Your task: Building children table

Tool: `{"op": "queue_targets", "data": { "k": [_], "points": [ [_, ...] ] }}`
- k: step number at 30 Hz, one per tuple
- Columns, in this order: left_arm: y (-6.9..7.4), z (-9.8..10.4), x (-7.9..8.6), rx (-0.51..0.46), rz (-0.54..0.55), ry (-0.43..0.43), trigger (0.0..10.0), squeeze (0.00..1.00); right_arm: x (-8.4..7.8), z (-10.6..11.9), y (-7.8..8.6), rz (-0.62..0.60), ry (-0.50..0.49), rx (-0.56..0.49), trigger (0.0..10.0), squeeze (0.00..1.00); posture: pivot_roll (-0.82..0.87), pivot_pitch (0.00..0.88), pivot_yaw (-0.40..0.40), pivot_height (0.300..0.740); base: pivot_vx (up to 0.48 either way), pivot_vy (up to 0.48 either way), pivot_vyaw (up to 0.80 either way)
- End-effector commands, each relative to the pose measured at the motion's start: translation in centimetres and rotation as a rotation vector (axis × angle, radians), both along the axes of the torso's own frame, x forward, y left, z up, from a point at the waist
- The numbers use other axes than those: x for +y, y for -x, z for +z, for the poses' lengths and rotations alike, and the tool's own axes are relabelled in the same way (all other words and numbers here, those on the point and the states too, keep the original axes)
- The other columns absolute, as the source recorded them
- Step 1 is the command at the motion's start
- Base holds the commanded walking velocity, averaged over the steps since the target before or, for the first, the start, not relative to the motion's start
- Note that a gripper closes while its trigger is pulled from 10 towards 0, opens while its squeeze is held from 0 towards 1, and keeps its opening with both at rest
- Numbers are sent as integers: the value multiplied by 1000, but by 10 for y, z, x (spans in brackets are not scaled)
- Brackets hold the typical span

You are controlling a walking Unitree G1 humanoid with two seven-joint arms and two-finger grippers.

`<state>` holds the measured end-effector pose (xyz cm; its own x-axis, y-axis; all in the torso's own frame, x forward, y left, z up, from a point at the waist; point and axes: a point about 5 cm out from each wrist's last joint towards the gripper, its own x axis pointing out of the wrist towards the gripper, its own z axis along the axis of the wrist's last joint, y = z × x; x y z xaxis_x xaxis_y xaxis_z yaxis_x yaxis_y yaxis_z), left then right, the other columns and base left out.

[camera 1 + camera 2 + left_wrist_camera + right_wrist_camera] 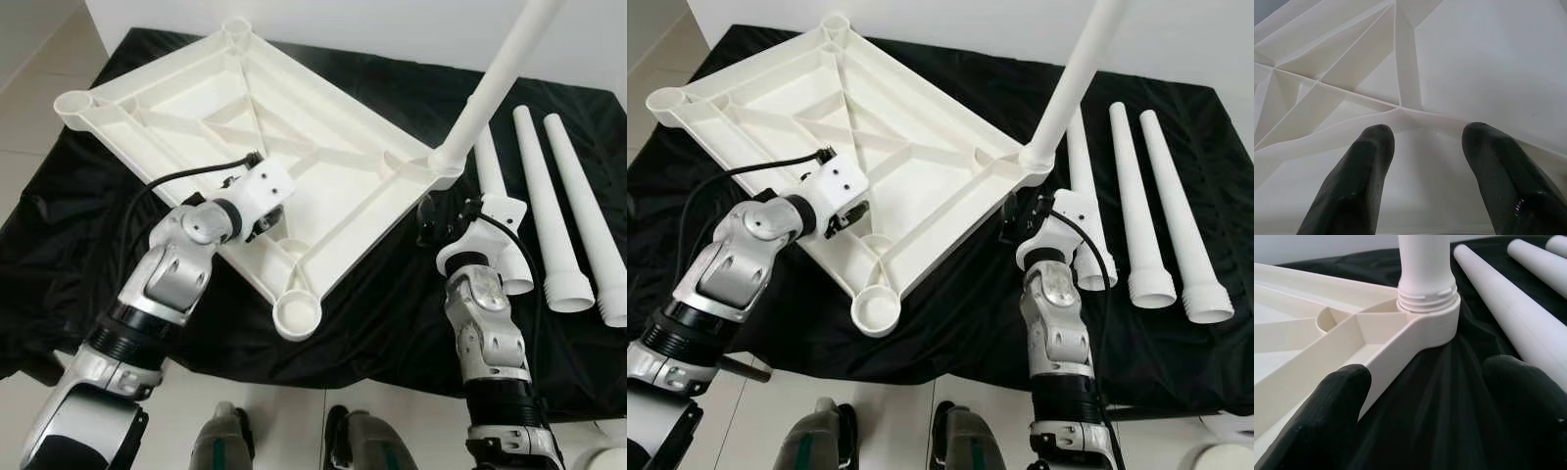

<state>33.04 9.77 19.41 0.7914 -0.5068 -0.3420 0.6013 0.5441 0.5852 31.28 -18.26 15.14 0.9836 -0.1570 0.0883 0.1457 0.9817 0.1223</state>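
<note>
Left gripper [1422,161] jaws apart over tabletop [1488,63]; leg [1425,264] threads exposed.

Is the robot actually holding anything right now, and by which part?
Nothing is held. The left gripper is open over the tabletop's ribbed underside; the right gripper is open near the corner with the screwed-in leg.

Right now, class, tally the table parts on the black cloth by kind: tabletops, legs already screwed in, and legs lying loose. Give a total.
Upturned white tabletop: 1
Leg standing in a corner socket: 1
Loose legs lying on the black cloth: 3
Total: 5 parts
</note>
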Motion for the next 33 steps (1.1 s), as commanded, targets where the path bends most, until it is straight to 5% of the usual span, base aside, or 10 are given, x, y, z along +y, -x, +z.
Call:
{"op": "queue_targets", "data": {
  "k": [1, 14, 20, 33],
  "points": [
    [3, 3, -11, -2, -55, -1, 10000, 0, 1, -5, -2, -1, -18, 25, 10000, 0, -23, 148, -37, 740, 0, 0, 0],
    [7, 6, -15, -2, -67, 13, 10000, 0, 22, -7, -12, 219, -267, -22, 10000, 0, -12, 150, -42, 740, 0, 0, 0],
    [10, 5, -18, 12, -84, 17, 10000, 0, 19, -14, -22, 199, -404, 3, 10000, 0, -10, 149, -45, 740, 0, 0, 0],
    [19, 0, -26, 37, -142, 6, 10000, 0, 15, -13, -35, 190, -474, 18, 10000, 0, -5, 148, -41, 740, 0, 0, 0]
  ]
}}
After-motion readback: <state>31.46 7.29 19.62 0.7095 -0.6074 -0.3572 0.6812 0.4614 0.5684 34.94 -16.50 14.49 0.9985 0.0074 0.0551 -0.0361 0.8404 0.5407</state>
